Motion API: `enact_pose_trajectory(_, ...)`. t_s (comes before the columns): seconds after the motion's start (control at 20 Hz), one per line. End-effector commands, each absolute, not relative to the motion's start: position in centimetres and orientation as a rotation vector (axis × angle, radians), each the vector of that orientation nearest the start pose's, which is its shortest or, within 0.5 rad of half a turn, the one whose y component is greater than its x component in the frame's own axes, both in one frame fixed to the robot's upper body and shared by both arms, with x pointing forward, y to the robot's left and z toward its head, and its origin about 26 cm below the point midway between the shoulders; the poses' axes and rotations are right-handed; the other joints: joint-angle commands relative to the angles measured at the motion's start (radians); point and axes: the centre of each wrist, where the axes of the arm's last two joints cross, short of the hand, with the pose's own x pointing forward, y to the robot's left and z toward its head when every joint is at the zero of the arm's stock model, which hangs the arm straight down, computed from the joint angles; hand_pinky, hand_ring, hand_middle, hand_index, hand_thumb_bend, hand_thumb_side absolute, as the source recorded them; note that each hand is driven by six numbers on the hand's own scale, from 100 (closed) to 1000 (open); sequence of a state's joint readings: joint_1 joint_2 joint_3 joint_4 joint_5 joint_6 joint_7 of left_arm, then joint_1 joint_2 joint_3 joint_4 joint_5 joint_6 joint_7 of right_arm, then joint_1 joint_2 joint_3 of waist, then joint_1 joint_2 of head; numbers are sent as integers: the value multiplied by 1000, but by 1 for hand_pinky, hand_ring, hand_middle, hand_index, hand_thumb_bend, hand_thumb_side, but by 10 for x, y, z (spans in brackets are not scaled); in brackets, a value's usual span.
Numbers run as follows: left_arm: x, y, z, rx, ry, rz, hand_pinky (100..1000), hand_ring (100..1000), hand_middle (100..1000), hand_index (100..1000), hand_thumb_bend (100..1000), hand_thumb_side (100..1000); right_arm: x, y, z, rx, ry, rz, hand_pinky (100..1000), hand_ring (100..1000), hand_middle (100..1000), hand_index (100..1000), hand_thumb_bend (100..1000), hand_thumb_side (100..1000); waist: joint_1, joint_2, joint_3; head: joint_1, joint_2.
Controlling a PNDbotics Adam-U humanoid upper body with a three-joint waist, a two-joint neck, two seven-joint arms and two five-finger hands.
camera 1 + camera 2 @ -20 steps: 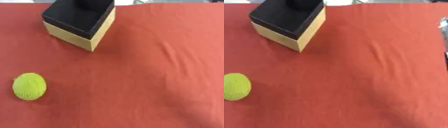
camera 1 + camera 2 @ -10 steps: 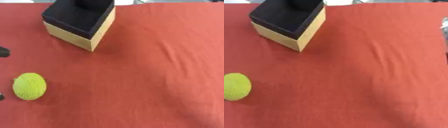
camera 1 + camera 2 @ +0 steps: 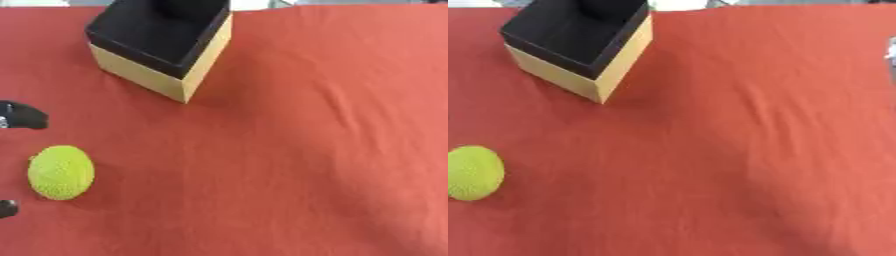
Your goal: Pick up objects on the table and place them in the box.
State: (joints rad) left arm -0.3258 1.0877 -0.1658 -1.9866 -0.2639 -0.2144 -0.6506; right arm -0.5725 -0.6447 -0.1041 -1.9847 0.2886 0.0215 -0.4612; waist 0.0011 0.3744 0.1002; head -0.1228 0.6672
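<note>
While only two dark fingertips of the left hand (image 3: 23, 115) show at the view's left edge, its grasp impossible to tell, the yellow-green ball (image 3: 60, 172) lies between them, well short of the box (image 3: 163, 82).

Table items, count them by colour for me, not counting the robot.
Yellow-green: 1, the ball
Yellow with black inside: 1, the box
Red: 1, the cloth
Total: 3
</note>
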Motion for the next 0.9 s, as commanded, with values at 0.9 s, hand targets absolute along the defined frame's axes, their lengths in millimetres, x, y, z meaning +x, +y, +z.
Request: enact_pose_trajectory(0.9,281,336,254,799,-1233,-2002,966,920,870,986,519,100,295,-299,333,1254,3148,-144,755,793,608,753,100,652,-1,-23,5,17,2)
